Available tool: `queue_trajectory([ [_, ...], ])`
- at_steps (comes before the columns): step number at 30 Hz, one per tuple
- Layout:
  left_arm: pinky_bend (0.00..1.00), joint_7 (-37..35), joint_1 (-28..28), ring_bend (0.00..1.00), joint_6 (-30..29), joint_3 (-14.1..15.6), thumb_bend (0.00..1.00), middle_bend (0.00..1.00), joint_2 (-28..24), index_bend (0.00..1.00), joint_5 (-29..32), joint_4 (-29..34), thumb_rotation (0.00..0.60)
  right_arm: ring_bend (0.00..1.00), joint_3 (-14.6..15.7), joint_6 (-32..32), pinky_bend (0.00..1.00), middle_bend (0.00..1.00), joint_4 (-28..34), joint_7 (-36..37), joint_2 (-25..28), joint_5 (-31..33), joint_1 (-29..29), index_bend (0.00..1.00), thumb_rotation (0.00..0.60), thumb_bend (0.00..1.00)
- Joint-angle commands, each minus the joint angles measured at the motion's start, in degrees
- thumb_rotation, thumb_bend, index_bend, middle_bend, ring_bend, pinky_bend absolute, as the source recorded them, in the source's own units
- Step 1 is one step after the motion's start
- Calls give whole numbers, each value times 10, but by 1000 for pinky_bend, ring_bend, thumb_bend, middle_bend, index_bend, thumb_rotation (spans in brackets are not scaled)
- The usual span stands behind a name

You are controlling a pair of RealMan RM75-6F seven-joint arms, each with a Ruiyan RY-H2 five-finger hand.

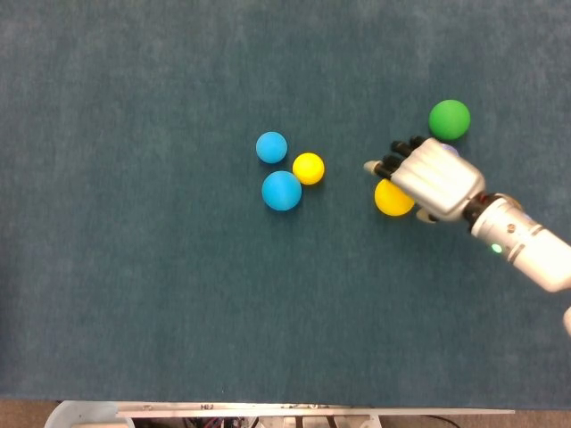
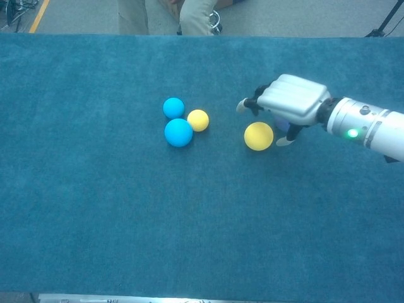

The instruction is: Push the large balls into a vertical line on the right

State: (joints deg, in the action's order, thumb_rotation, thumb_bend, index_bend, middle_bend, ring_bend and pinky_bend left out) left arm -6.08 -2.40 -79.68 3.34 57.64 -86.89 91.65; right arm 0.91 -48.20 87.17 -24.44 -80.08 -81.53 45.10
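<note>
The right robot hand (image 1: 431, 178) reaches in from the right over the blue-carpeted bench (image 1: 134, 294), palm down, fingers apart and stretched leftward, holding nothing. Just under its near-left edge sits a large yellow ball (image 1: 391, 198); in the chest view the ball (image 2: 259, 136) lies just near of the hand (image 2: 287, 101), close to or touching it, though actual contact cannot be made out. The flat, spread pose suits pushing rather than gripping: the hand is probably placed to get its thumb on the ball's right side and sweep it leftward.

A large green ball (image 1: 449, 119) rests farther back and to the right, just beyond the hand, likely marking the line to be built. The yellow ball sits left of it, so it is not yet aligned.

Near the middle, a large blue ball (image 1: 281, 190) touches a small yellow ball (image 1: 309, 168), with a small blue ball (image 1: 271, 147) just behind; this cluster looks untouched. The left hand is out of sight.
</note>
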Motion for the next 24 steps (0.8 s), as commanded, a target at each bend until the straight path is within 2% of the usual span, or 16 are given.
queue_trajectory([
  [1, 278, 1, 0, 236, -2, 0, 399, 166, -2, 316, -1, 1, 600, 242, -7, 1, 346, 382, -1, 3, -15, -13, 9, 212, 600, 71],
  [8, 278, -2, 10, 236, -12, 2, 400, 166, -5, 316, 4, 2, 600, 242, -14, 22, 346, 382, -1, -27, -19, 2, 22, 212, 600, 72],
  [19, 278, -6, 7, 236, -10, 2, 399, 166, -1, 316, -3, -3, 600, 242, -5, 36, 346, 382, -2, -58, -15, 36, 16, 213, 600, 72],
  [24, 278, -7, 11, 235, -14, 3, 400, 165, -2, 316, -3, -2, 600, 242, -2, 43, 346, 388, -13, -62, -25, 44, 16, 268, 600, 72],
])
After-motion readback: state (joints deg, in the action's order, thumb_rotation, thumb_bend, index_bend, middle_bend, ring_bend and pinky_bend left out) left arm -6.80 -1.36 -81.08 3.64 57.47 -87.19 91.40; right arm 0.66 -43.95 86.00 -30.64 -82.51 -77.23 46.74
